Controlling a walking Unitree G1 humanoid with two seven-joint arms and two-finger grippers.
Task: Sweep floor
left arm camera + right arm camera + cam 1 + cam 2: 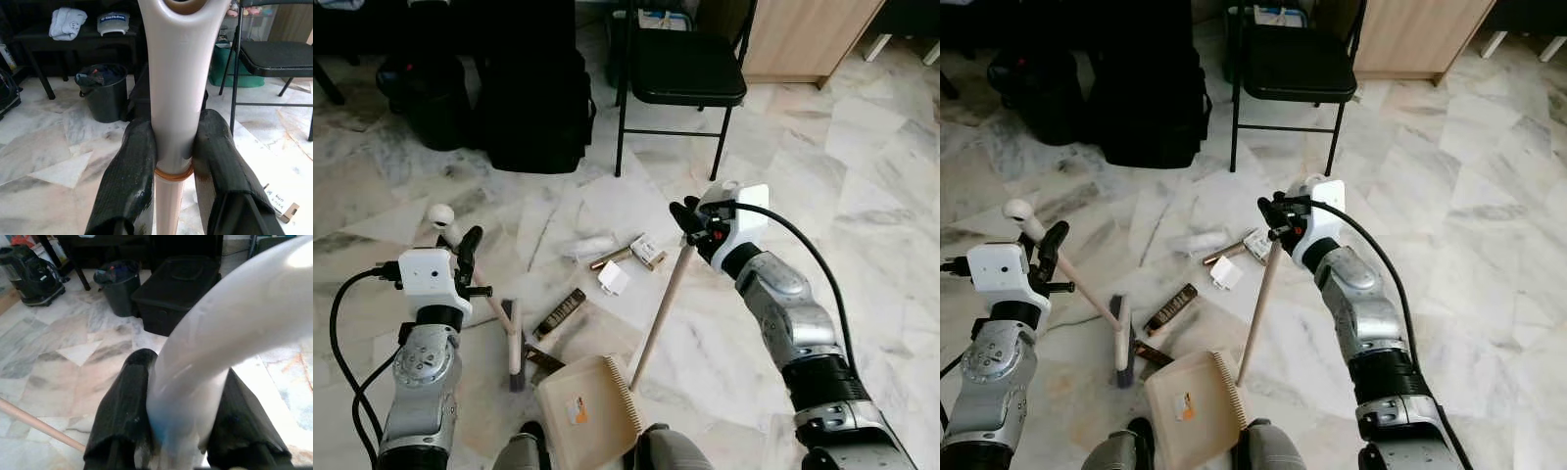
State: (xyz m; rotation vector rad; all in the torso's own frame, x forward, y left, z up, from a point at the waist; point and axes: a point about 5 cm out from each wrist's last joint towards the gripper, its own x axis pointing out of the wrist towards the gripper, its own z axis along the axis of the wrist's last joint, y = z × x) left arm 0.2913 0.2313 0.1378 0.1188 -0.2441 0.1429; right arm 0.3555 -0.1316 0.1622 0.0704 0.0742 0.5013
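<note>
The left gripper (173,166) clamps the broom (514,338) by its white handle top, the brush head resting on the marble floor (881,166) just beside the dustpan (587,411). The right gripper (690,223) pinches the dustpan's long handle — wrappers (615,279) lie scattered ahead, short of the black chair (680,69).

Lying on the marble floor are one broom (505,331), one dustpan (588,406) and roughly five scattered litter pieces (618,262); standing at upper frame are one folding chair (683,70), one bin (429,98), one black case (534,108).
</note>
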